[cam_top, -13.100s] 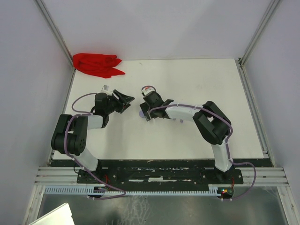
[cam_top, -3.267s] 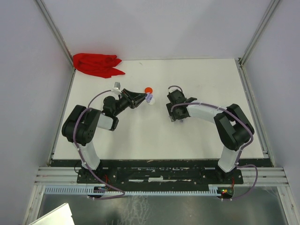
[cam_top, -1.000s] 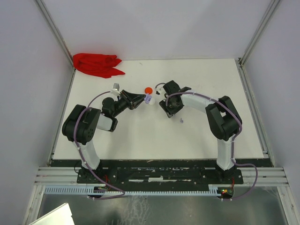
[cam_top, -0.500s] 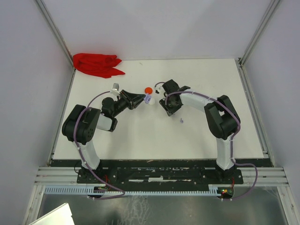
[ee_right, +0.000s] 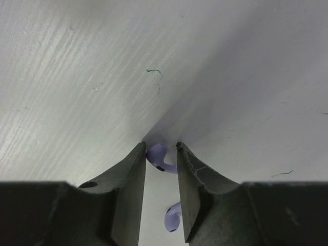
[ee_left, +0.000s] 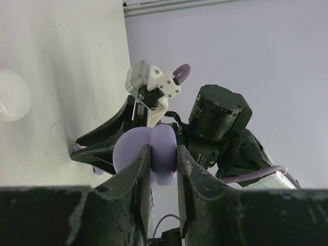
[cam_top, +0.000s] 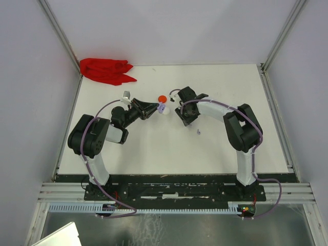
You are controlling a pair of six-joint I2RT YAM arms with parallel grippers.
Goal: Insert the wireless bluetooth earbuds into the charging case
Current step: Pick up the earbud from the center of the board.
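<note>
Right now the left arm (cam_top: 97, 134) lies low over the worktop (cam_top: 220, 87), with its elbow folded back near the left edge and its forearm stretched to the right, toward the middle. The left fingers (cam_top: 155, 108) are pressed together on the purple charging case (ee_left: 132, 151). The case is open, its two round halves showing on either side of the grip, and it is held off the worktop, just beside a red disc (cam_top: 162, 98), on the near side of it. A white disc (ee_left: 10, 95) rests on the worktop near the case.

The right arm (cam_top: 241, 128) rises from its base, bends at the elbow and reaches to the left, so that its wrist faces the left one; the two ends are near but apart. The right fingers (cam_top: 181, 114) point down with their tips on the worktop. They are drawn in narrowly around one purple earbud (ee_right: 158, 157), which sits between the tips and seems to touch both. A second purple earbud (ee_right: 173, 216) lies loose on the worktop in front of these fingers, toward the arm's own side. Neither earbud is in the case. A red cloth (cam_top: 106, 70) is bunched at the far left corner
</note>
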